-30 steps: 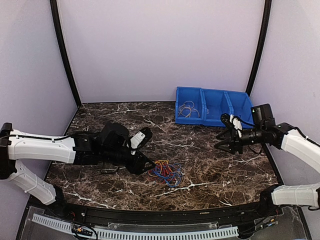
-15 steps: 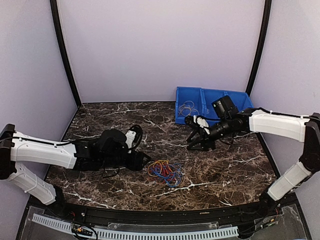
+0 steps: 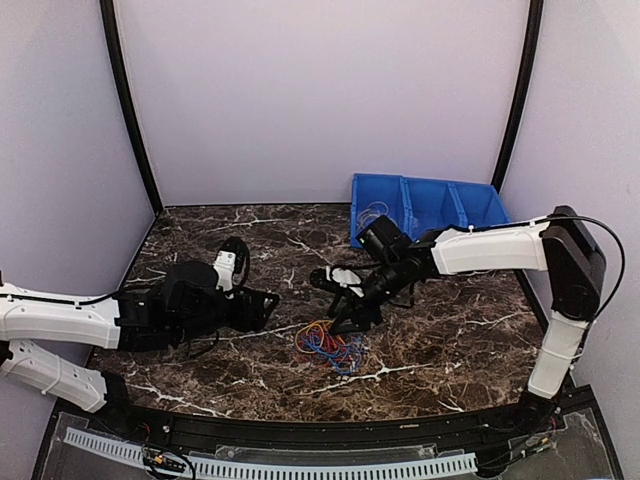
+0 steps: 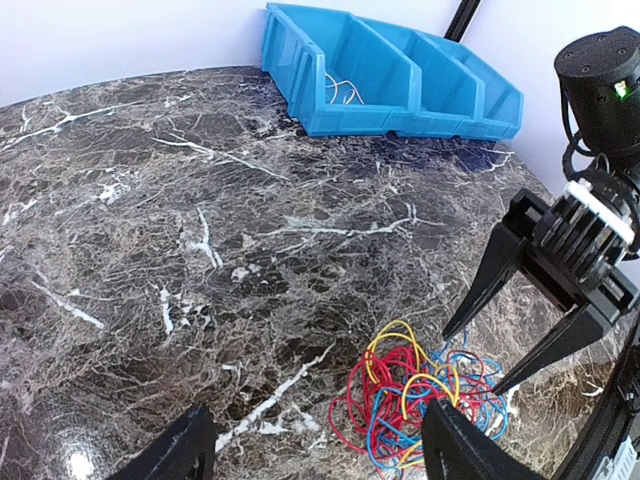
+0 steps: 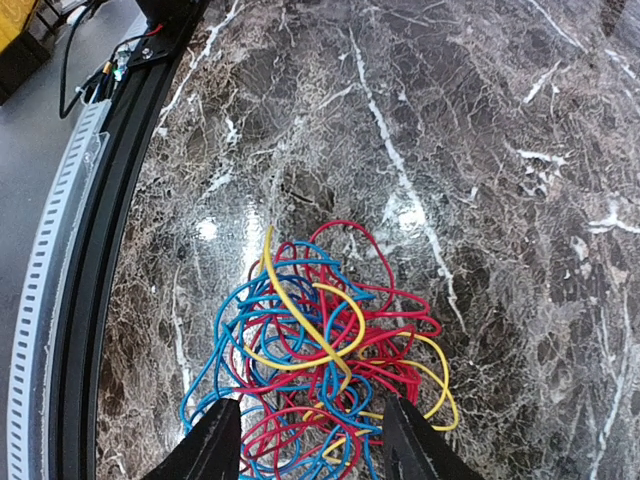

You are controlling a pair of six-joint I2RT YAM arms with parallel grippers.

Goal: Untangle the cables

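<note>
The cables (image 3: 331, 343) lie as a small red, blue and yellow tangle on the dark marble table, front of centre. My right gripper (image 3: 337, 303) hovers just above the far edge of the tangle, open, its fingers straddling the cables (image 5: 320, 345) with nothing gripped. In the left wrist view the right gripper (image 4: 470, 362) points down at the cables (image 4: 415, 400). My left gripper (image 3: 266, 302) lies low over the table to the left of the tangle, apart from it. Its jaws stand wide, and the left gripper (image 4: 320, 445) holds nothing.
A blue three-compartment bin (image 3: 428, 235) stands at the back right; its left compartment holds a few thin loops (image 3: 375, 216). The same bin (image 4: 345, 105) shows far off in the left wrist view. The black front rail (image 5: 95, 270) runs close beside the tangle.
My right arm has swung from the right side to the middle and now hangs over the tangle. My left arm has drawn back leftward and its jaws have widened.
</note>
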